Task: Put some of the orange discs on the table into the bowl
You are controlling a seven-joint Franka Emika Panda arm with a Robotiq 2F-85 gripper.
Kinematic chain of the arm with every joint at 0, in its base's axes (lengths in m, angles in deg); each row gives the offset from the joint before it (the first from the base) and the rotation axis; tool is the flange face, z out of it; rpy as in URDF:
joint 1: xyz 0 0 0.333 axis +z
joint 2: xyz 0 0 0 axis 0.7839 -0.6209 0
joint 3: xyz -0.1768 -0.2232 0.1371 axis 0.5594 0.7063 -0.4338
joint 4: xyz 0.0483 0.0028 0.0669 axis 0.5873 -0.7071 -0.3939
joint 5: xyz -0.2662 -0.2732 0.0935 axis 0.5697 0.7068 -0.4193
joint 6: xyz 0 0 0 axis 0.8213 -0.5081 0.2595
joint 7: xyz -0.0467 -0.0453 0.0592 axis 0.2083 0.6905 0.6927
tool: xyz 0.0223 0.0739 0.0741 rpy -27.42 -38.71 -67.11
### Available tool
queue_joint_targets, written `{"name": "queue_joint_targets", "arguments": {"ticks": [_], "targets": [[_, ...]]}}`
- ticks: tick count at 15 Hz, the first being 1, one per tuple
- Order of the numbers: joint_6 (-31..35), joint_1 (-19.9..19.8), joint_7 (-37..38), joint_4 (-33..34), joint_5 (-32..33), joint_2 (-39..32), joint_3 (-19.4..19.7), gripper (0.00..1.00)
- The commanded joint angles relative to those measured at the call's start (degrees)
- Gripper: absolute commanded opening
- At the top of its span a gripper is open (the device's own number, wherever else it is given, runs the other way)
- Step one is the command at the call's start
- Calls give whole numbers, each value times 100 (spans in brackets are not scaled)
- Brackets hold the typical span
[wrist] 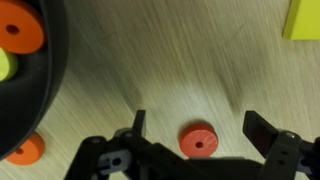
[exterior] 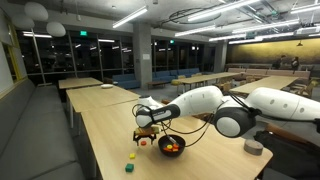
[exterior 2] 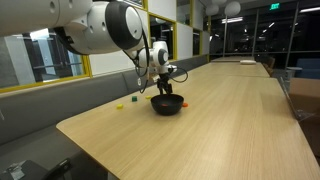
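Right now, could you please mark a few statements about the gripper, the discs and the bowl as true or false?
1. The gripper is open, and an orange disc lies on the table between its jaws. True.
2. The bowl is empty. False: at least one orange disc lies inside it.
3. The bowl is white. False: it is black.
4. A yellow piece lies on the table outside the bowl. True.
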Motion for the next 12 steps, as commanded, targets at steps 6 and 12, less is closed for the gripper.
{"name": "queue_joint_targets", "arguments": {"ticks": [6,12], "targets": [[-339,-60,102,967,53,-576,96,100],[-539,-133,193,1285,62,-765,149,100]]}}
